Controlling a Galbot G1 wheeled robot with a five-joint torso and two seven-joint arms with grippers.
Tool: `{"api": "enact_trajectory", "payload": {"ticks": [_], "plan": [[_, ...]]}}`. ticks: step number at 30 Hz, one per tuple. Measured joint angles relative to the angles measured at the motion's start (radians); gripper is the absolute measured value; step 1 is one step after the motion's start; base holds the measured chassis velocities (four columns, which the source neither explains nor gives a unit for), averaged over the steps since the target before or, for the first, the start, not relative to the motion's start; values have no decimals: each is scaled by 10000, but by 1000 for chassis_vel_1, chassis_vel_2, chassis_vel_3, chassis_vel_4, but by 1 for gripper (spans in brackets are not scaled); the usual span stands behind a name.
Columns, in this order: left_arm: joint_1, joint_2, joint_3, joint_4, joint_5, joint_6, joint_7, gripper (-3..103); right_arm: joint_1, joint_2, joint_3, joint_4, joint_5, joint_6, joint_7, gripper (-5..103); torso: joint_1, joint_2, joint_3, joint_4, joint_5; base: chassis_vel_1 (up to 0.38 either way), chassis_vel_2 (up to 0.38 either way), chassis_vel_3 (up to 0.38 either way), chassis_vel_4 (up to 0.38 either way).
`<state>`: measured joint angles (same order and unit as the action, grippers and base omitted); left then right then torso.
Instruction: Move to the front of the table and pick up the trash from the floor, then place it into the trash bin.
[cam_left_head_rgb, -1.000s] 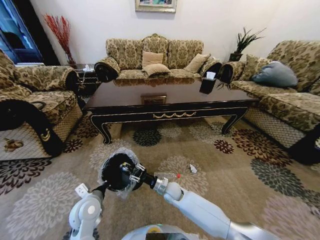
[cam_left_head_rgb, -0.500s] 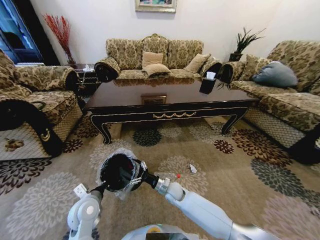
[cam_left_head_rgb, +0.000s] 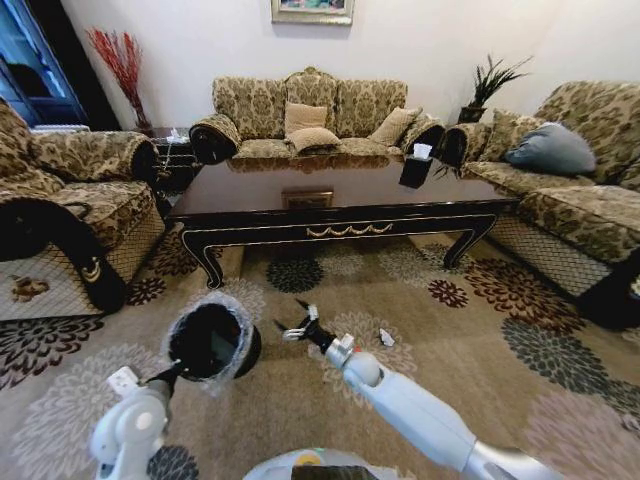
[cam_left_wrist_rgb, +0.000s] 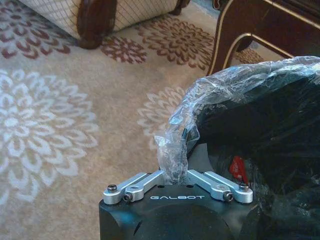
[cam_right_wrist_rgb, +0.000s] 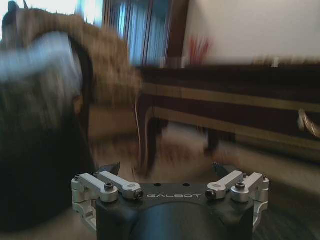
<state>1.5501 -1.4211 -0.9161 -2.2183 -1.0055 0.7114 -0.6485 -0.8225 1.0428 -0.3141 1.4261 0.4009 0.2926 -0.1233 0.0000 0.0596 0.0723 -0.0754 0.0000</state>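
My left arm is reaching low and forward over the patterned carpet (cam_left_head_rgb: 440, 340), elbow bent, wrist angled toward the trash bin (cam_left_head_rgb: 210, 342). My left gripper (cam_left_wrist_rgb: 176, 176) is pinching the bin's near rim, fingers closed on the crinkly clear plastic bag (cam_left_wrist_rgb: 235, 82) bunched between them. The bin is round and black, its liner glossy and wrinkled; something small and red (cam_left_wrist_rgb: 238, 169) is lying inside, just past my left fingers, too hidden to name.

My right arm is stretching out from the shoulder, white and smooth, forearm rising toward the table (cam_left_head_rgb: 340, 200). My right gripper (cam_left_head_rgb: 297, 325) is hovering just beside the bin's rim, fingers spread wide and holding nothing.

A small white scrap (cam_left_head_rgb: 386, 337) is lying on the carpet near my right fingers, on the side away from the bin. The table is standing well beyond both grippers: dark glossy wood, curved legs, gold scroll on the front rail.
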Motion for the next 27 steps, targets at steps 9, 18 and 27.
{"api": "enact_trajectory", "payload": {"ticks": [9, 18, 27], "plan": [[299, -43, -94, -539, -51, 20, -19, 0, 6, 345, 914, -2218, -1602, -308, -3024, 100, 0, 0, 0, -1, 2, 0, 0, 0, 0], [482, -161, -83, -836, -15, 24, -92, 0, 516, 1509, 1801, -4655, -2916, -2, -4589, 100, 0, 0, 0, 0, 1, 0, 0, 0, 0], [567, -216, -216, -1042, -3, 34, -153, 0, 1224, 1827, 2093, -6470, -3216, 315, -4150, 100, 0, 0, 0, 0, 0, 0, 0, 0, 0]]}}
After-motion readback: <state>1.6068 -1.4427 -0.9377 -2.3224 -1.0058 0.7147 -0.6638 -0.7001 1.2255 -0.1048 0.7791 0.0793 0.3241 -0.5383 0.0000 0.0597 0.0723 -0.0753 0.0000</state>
